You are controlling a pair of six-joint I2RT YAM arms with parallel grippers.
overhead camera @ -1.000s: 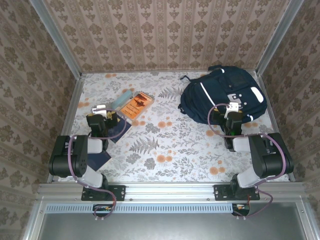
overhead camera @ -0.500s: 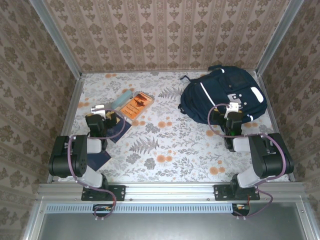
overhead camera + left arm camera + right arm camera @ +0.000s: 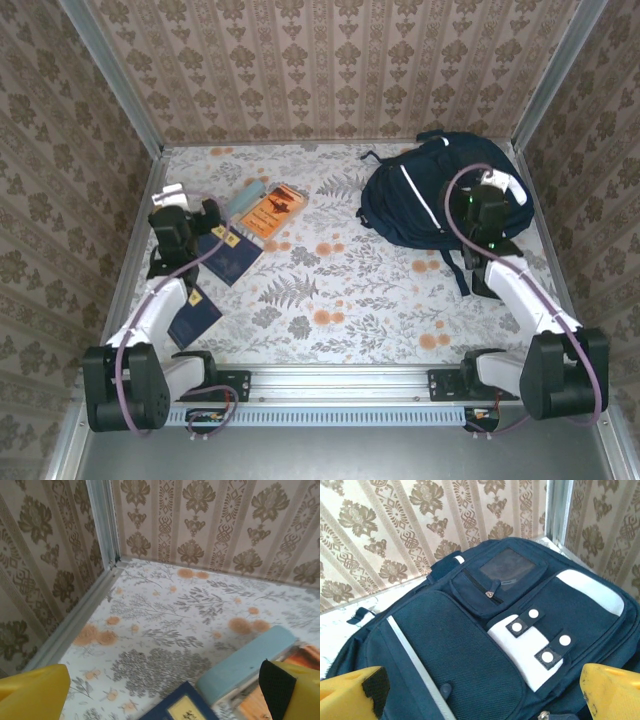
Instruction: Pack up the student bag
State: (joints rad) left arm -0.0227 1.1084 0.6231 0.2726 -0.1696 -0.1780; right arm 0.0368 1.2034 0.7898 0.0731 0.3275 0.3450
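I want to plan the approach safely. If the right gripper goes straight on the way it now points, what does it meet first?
Most likely the student bag: the open right gripper points down at its front, near the white patch. How far away is unclear.

The left arm and right arm share one build: chunky black joint housings, smooth white links, and black base plates. A purple cable loops along each. The left gripper and right gripper have yellow fingers faced with black pads.
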